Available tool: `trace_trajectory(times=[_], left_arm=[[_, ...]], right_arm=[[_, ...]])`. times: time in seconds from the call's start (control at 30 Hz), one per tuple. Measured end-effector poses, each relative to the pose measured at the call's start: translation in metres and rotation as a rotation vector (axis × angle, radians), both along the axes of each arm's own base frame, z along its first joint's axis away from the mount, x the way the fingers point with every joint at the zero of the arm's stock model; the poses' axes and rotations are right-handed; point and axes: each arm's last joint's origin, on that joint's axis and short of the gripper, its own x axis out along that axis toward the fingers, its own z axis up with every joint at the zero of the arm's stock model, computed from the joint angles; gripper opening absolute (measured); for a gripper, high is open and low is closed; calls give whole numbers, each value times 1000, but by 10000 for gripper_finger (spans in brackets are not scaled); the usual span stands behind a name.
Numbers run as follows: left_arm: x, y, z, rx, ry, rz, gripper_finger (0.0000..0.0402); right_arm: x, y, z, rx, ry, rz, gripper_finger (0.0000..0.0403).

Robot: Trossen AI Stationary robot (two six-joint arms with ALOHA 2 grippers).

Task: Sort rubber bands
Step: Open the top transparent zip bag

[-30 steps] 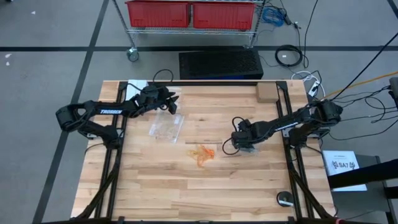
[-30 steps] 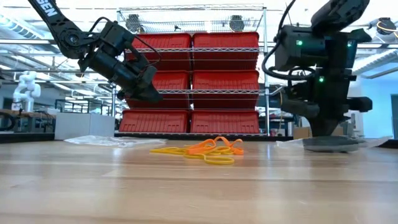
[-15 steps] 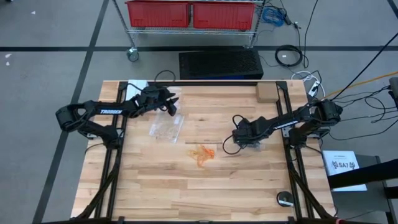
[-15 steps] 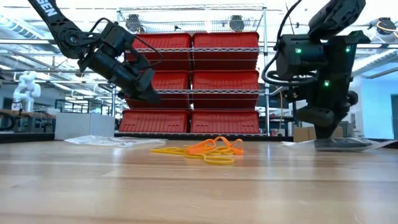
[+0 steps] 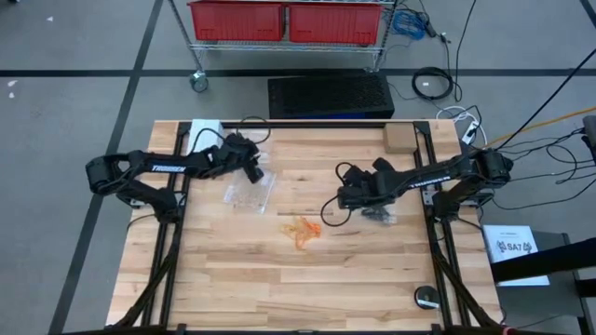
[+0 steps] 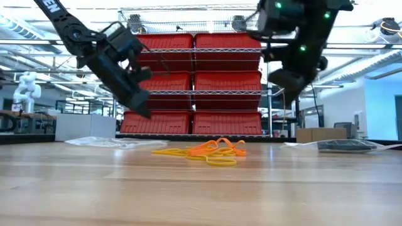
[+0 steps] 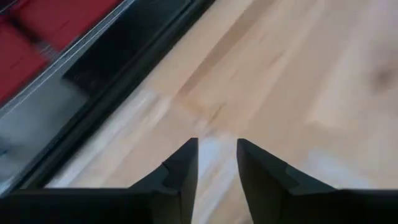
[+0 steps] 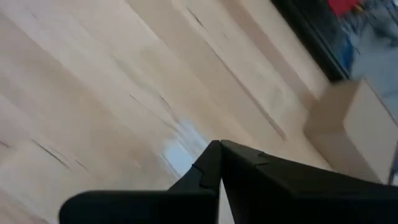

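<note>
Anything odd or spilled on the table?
Nothing stands out. The orange and yellow rubber bands lie in one tangled heap mid-table, a clear plastic bag flat to their left, another to their right.

On the table (image 5: 233, 270) we see the rubber bands (image 5: 303, 230) piled near the middle. A bag (image 5: 248, 193) lies to their left, toward the far edge, under the left gripper (image 5: 256, 174). Another bag (image 5: 380, 215) lies right of the bands, beside the right gripper (image 5: 341, 200). A box (image 5: 399, 138) sits at the far right corner.
</note>
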Motion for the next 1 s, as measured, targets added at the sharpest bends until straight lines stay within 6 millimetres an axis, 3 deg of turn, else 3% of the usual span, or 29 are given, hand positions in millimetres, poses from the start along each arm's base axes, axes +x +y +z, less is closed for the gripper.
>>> trace_trajectory(times=[0.33, 0.5, 0.8, 1.0], left_arm=[[-5, 23, -34, -51, 164, 122, 34], [6, 34, -48, -95, 211, 89, 10], [63, 27, -50, -176, 83, -155, 4], [120, 17, -52, -184, -2, -317, 3]], right_arm=[[18, 3, 6, -4, -107, 113, 0], [21, 4, 7, -7, -129, 144, 0], [22, 9, 7, 17, -129, 171, 0], [22, 16, 7, 18, -121, 205, 0]])
